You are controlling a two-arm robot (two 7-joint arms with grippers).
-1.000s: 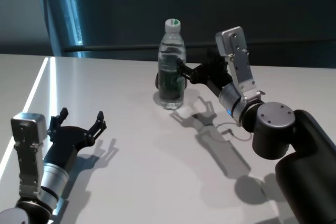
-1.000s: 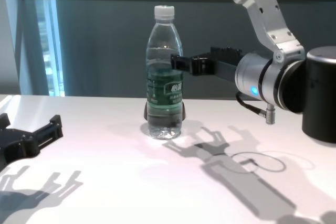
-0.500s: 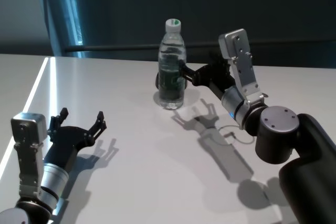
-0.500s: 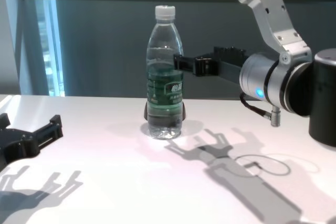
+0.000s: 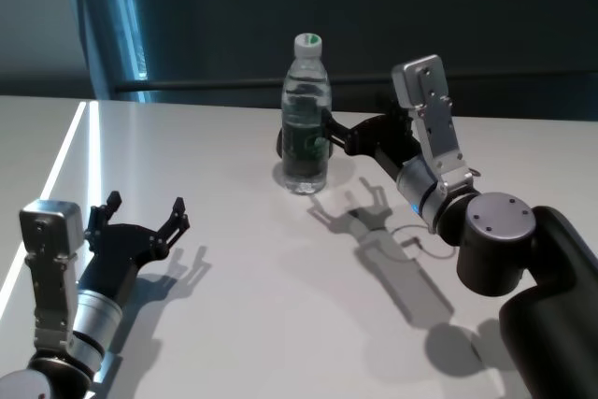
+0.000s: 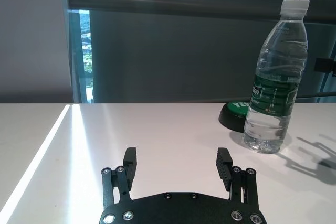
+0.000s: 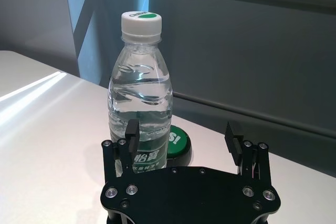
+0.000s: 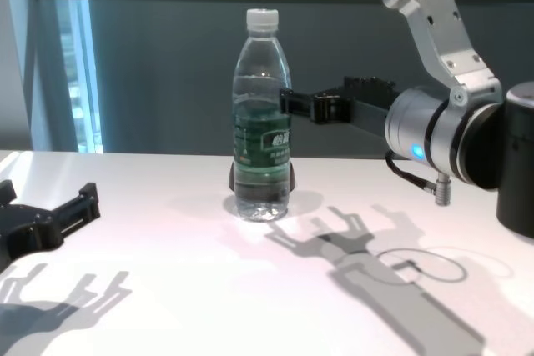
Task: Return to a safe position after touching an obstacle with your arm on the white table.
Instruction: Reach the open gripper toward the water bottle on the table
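Note:
The obstacle, a clear water bottle point(image 5: 306, 123) with a white cap and a green label, stands upright on the white table point(image 5: 243, 277). It also shows in the chest view point(image 8: 263, 122), the left wrist view point(image 6: 274, 85) and the right wrist view point(image 7: 139, 106). My right gripper point(image 5: 336, 135) is open at label height, just right of the bottle point(image 8: 307, 106). In the right wrist view point(image 7: 182, 129) one finger point(image 7: 132, 129) lies against the bottle's outline; I cannot tell if it touches. My left gripper point(image 5: 146, 207) is open and empty, low at the near left point(image 6: 177, 157).
A dark round button with a green top point(image 7: 176, 141) sits on the table just behind the bottle point(image 6: 235, 114). A dark wall and a rail run along the table's far edge. A window strip is at the far left.
My right arm has drawn slightly to the right, its fingers easing back from the bottle. The bottle stays upright in place. The left arm has not moved.

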